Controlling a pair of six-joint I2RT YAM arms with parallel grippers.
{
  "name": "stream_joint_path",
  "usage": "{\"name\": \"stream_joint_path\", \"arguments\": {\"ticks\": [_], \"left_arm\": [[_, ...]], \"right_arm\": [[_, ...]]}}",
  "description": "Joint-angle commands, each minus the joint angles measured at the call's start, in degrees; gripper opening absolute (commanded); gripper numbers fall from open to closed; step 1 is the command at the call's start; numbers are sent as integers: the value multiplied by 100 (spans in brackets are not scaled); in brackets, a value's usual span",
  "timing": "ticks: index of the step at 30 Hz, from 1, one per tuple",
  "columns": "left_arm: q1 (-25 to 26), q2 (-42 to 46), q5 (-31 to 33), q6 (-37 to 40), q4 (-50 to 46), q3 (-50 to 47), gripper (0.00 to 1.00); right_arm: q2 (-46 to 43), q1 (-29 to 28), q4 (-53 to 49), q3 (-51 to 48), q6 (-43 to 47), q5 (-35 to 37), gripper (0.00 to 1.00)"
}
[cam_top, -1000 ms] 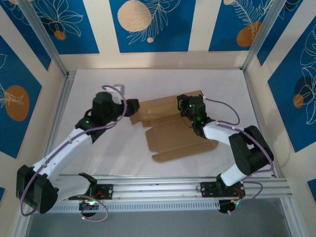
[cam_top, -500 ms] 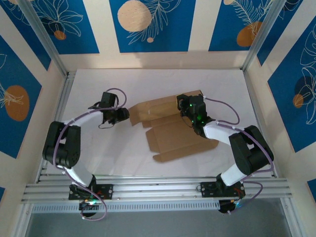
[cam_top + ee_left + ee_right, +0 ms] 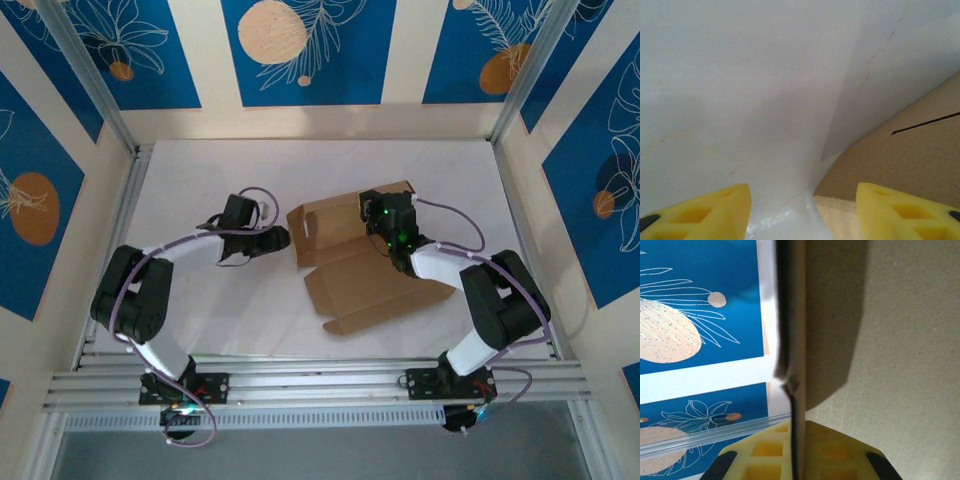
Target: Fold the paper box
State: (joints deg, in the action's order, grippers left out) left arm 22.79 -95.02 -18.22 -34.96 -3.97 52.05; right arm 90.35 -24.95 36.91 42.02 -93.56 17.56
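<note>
Plain unprinted brown on paper box (image 3: 365, 275), white on table (image 3: 200, 180), cream on walls (image 3: 340, 60) with blue panels of white line-drawn leaves and tan-orange discs, white and black on arms (image 3: 190, 250) with purple cables (image 3: 474, 225), yellow on fingers (image 3: 715, 210).

from above, you can't see the right gripper's (image 3: 378, 222) fingertips: its black wrist covers them and part of the plain brown corrugated cardboard box sheet (image 3: 365, 285). at the left wrist, the left gripper's (image 3: 801, 202) yellow fingers (image 3: 900, 215) are cut by the bottom edge and the cardboard runs off right. at the right wrist, the pinched cardboard edge is blurred.
</note>
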Motion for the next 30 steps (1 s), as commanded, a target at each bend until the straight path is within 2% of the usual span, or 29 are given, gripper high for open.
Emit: {"name": "stream_joint_path", "arguments": {"ticks": [1, 10, 15, 18, 22, 30], "left_arm": [[199, 189, -601, -477, 995, -289, 58], [327, 284, -764, -1750, 3161, -848, 59], [327, 237, -746, -2029, 3837, -986, 59], [330, 177, -721, -1796, 3627, -914, 59], [355, 276, -456, -1133, 2862, -784, 59], [910, 599, -16, 351, 1686, -379, 62]], "right_arm": [[195, -151, -167, -34, -166, -143, 0], [426, -177, 609, -228, -485, -103, 0], [414, -186, 638, -217, -422, -147, 0], [355, -185, 598, -258, -279, -200, 0], [282, -150, 639, -423, -244, -237, 0], [123, -115, 532, -527, -33, -363, 0]]}}
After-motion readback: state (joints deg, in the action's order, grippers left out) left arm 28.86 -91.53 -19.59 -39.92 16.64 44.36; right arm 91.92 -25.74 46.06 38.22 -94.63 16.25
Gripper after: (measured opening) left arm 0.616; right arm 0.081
